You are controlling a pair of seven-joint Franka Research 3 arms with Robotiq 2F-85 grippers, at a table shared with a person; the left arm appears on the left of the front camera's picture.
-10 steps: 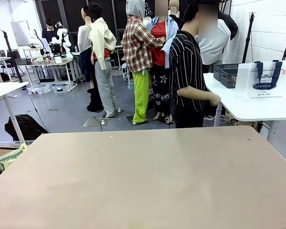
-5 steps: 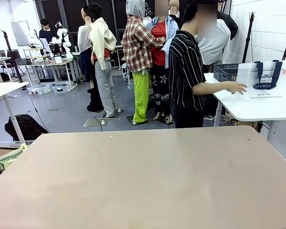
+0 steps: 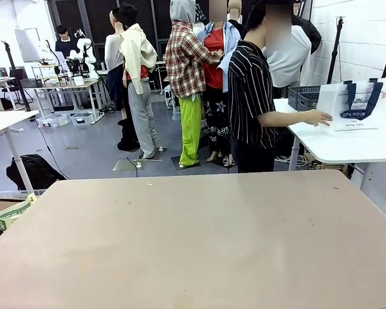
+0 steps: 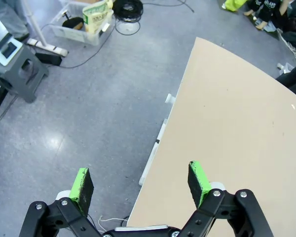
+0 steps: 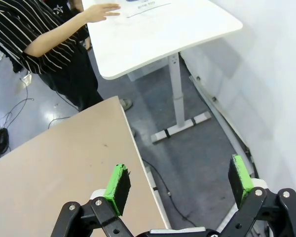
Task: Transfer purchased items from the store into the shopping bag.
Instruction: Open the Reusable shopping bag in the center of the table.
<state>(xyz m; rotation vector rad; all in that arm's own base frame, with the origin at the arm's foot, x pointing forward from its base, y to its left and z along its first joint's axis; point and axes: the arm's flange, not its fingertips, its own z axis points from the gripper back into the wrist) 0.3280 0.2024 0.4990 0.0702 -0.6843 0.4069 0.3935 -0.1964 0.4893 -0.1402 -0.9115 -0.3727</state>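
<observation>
- Nothing of the transfer looks done from where I stand. The shopping bag (image 3: 357,102) stands upright on the white side desk (image 3: 347,145), off to the robot's right and well apart from both arms.
- The store (image 3: 304,98), that dark lattice basket, sits on the same white side desk just beside the bag. In the front view it is to the bag's left and a little farther back.
- The purchased items I can't pick out (too far and too small to say whether any lie in the basket or in the bag).
- A person (image 3: 251,96) in a striped shirt stands beside the white desk with one hand (image 3: 318,118) stretched flat over its top, near the bag and in front of the basket. Whether it touches the bag I can't tell.
- The beige desk (image 3: 199,238) in front of the arms is bare, so I'd judge neither bag nor basket is within the robot's reach.
- The left arm's jaws are spread wide, green pads (image 4: 82,183) well apart, holding nothing. They hang over the beige desk's edge and the grey floor (image 4: 79,98).
- The right arm's jaws are likewise spread wide and hold nothing. They are poised over a corner of the beige desk, with the white desk and the person's hand beyond.
- What's left, as I read it, is all of it: bag and basket brought over to the beige desk, then each good lifted out of the basket and put into the bag.
</observation>
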